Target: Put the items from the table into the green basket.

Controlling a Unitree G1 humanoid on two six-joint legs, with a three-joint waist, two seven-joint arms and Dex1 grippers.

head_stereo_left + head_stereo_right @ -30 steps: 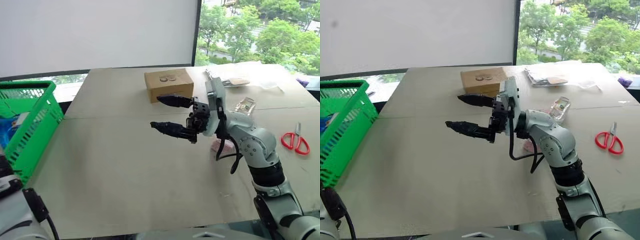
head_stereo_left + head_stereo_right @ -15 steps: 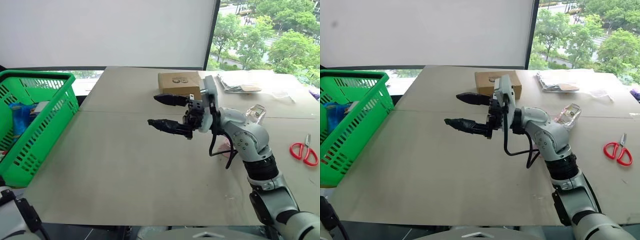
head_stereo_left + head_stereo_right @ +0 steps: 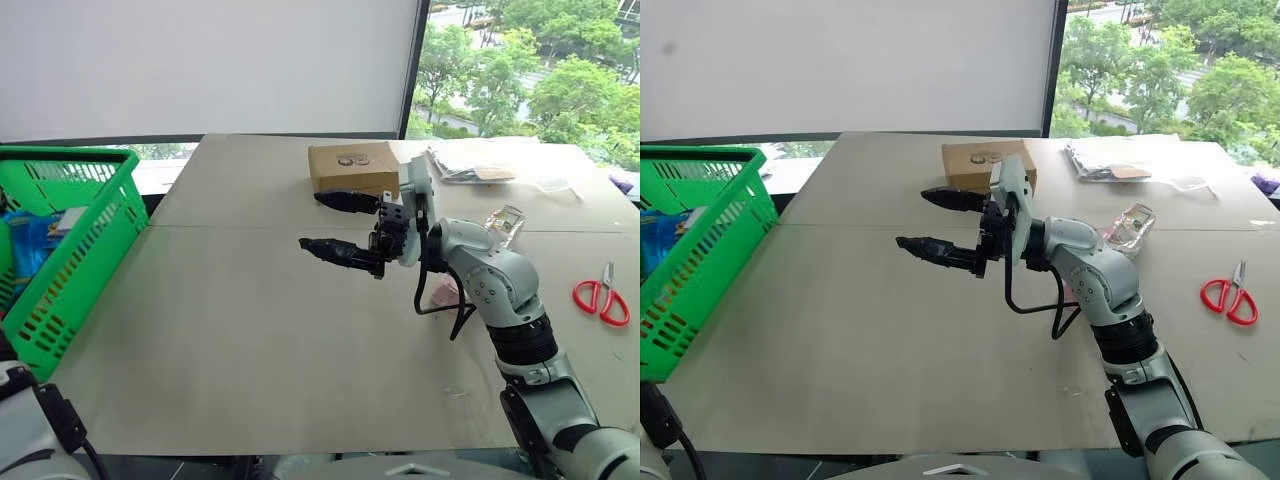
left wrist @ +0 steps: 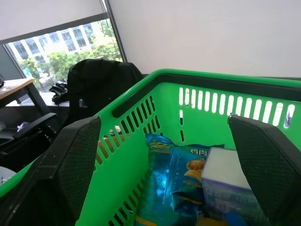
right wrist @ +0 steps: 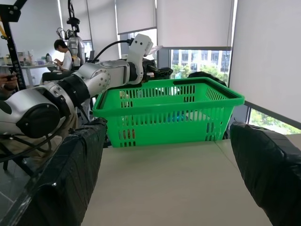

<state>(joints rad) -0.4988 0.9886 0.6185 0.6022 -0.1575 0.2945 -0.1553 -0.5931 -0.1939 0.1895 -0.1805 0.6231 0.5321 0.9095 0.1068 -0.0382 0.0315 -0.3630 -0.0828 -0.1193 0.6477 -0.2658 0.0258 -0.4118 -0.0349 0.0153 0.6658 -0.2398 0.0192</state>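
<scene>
Setting: a beige-grey tabletop with a thin seam across it, set before a white wall and a window onto trees.

Green basket: off the tabletop's left edge, beside it. In your left wrist view it holds a blue snack bag and a pale boxed item (no bottle can be made out for certain).

Left gripper: above the basket's open top, fingers spread wide, nothing between them.

Right gripper: held over the middle of the tabletop, pointing toward the basket, fingers spread apart and empty.

Pink-and-clear packet: on the tabletop just behind your right forearm, toward the right edge, partly hidden.

Other items on the tabletop:
- cardboard box, near the far edge, centre;
- clear plastic wrapper, right of the box;
- papers in plastic, far right corner;
- red scissors, at the right edge.

A seated person shows in the background of the right wrist view.
</scene>
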